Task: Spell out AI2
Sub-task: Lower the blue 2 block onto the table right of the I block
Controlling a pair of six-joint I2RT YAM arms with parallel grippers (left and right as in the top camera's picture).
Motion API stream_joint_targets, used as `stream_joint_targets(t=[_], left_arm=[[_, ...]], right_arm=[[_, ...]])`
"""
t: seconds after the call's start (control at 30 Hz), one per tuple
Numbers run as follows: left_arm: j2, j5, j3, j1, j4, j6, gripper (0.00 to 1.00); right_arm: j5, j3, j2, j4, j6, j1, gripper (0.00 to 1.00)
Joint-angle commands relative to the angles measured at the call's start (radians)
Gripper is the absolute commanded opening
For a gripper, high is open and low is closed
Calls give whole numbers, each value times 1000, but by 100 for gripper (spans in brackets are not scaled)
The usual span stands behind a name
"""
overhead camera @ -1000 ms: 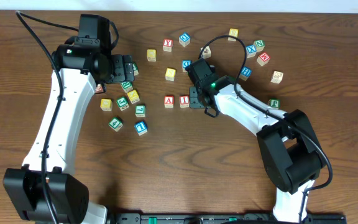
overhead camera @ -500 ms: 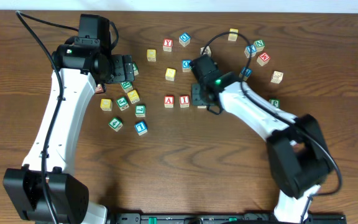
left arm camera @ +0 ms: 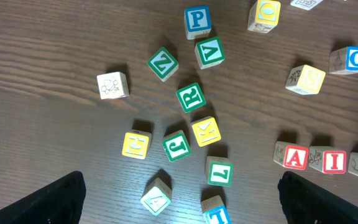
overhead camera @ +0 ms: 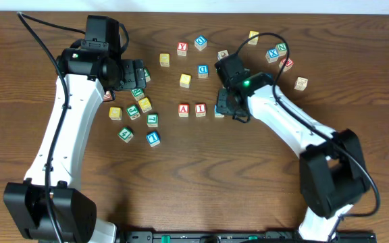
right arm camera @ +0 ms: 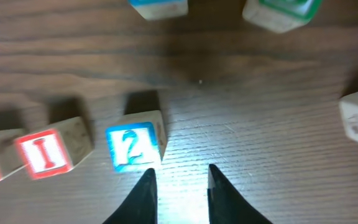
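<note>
On the table, the red-framed A [overhead camera: 184, 109] and the red-framed I [overhead camera: 200, 109] sit side by side. Right of the I [right arm camera: 45, 150] stands the blue-framed 2 [right arm camera: 133, 147], close to it with a thin gap between them. In the overhead view my right arm mostly covers the 2. My right gripper [right arm camera: 180, 174] hovers just right of the 2, its jaws a narrow gap apart with only bare wood between them. My left gripper [overhead camera: 130, 74] hangs wide open over the green and yellow cubes at left, holding nothing. The left wrist view also shows the A [left arm camera: 295, 157] and I [left arm camera: 334, 161].
Loose cubes lie around: a blue cube with a 1-like stroke [overhead camera: 153, 138], a yellow cube [overhead camera: 185, 80], a blue D [overhead camera: 202, 70], and a cluster at the back right [overhead camera: 279, 52]. Several green and yellow cubes [left arm camera: 190, 97] lie under the left arm.
My right gripper has drawn off to the right of the row and its jaws have narrowed. The 2 now stands free beside the I. The left arm has not moved.
</note>
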Motion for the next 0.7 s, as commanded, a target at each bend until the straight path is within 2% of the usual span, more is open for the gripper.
stream_joint_targets(t=[0.0, 0.67], left_arm=[[-10, -13, 21, 5, -2, 6, 98], [-10, -13, 21, 5, -2, 6, 98]], right_arm=[[-3, -3, 40, -4, 39, 1, 19], [-10, -32, 47, 57, 42, 14, 23]])
